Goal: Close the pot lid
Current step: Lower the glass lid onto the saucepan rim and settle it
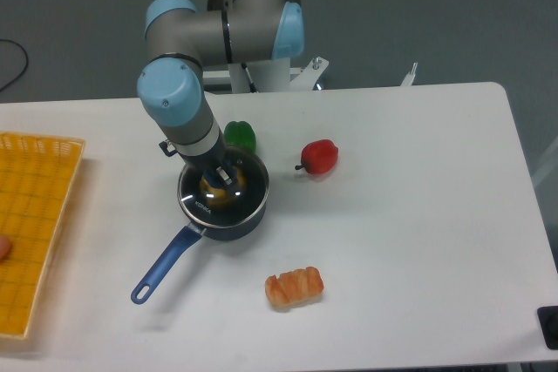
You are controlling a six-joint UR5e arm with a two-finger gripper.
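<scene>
Counter (pixel 418 215) from my feed: the right half is white surface, with only a dark object (pixel 549 327) cut off at the near right corner. A yellow basket (pixel 35 224) lies along the left edge, well apart from the pot. Around the pot it's tighter: a green pepper (pixel 240 136) just behind it, a red pepper (pixel 320 157) to its right, and an orange-white food piece (pixel 295 287) nearer the front edge.

The pot (pixel 228 226) stands left of centre, dark blue, with its lighter blue handle angled toward the front left. The pot lid (pixel 221 196) sits on the rim, clear glass with a metal edge and a small printed mark near the handle side. Something yellow shows through the glass.

The hand (pixel 223 179) is straight down on the lid centre, fingers narrow around the knob area. I cannot tell whether it's actually clamped; the knob is hidden.
</scene>
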